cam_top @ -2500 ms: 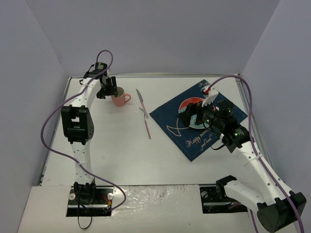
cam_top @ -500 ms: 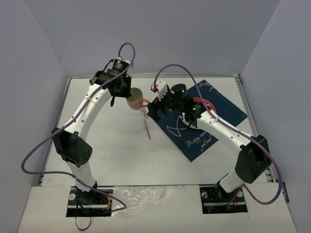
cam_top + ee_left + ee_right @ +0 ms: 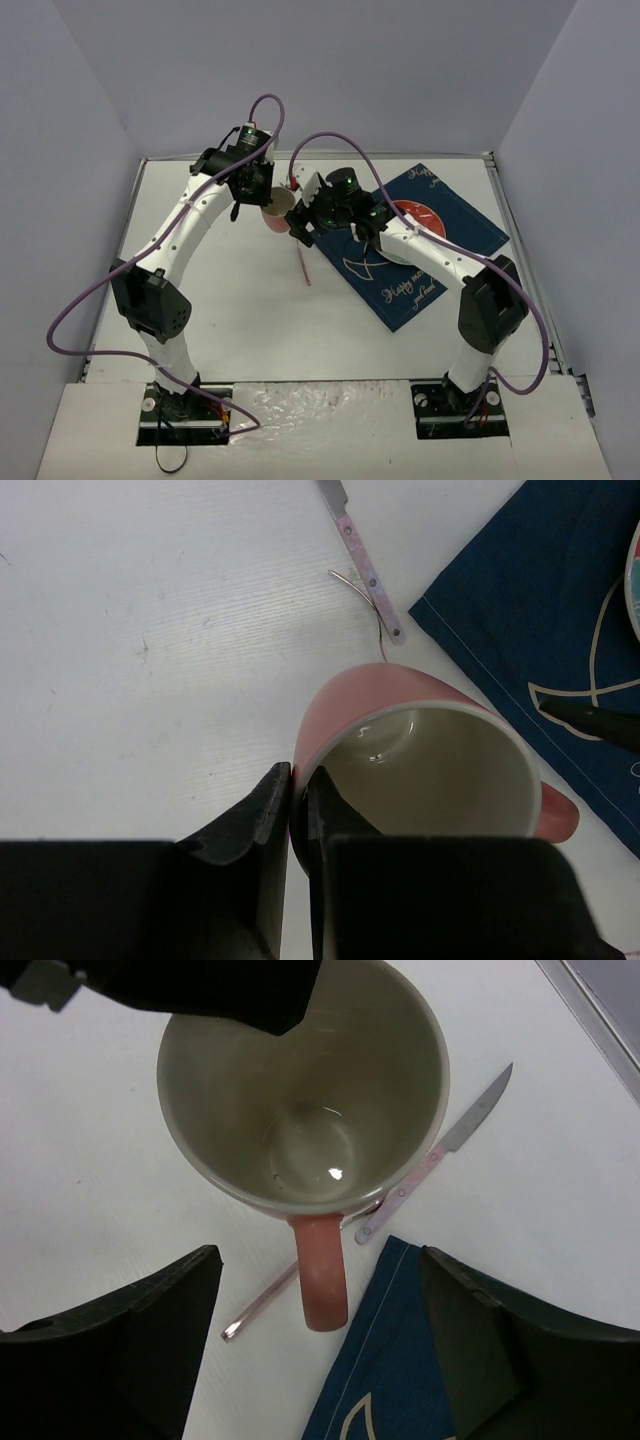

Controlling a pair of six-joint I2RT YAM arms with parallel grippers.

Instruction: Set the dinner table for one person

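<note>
Top external view: the white worktop point(image 3: 225, 300) spreads beneath both arms, its thin metal rim showing along the 12 and 3 o'clock edges. Toward 11 o'clock from its middle sits a pink mug point(image 3: 278, 208) with a cream inside. The left end effector point(image 3: 260, 188) is clenched on the mug's rim; in the left wrist view one finger is inside the wall and the other outside, at the mug's point(image 3: 430, 770) 9 o'clock side. The right end effector point(image 3: 300, 226) meets the mug from 4 o'clock with its jaws released. In the right wrist view they stand wide apart on either side of the mug's handle, which points to 6 o'clock, and neither touches it. A navy fish-print cloth point(image 3: 395, 290) lies at 3 o'clock on the worktop, carrying a red-and-white plate point(image 3: 412, 212) partly hidden by the right arm. A pink-handled knife point(image 3: 455, 1135) lies just beyond the mug at 3 o'clock, with a slender pink utensil point(image 3: 258, 1307) crossing beneath the mug's handle.
</note>
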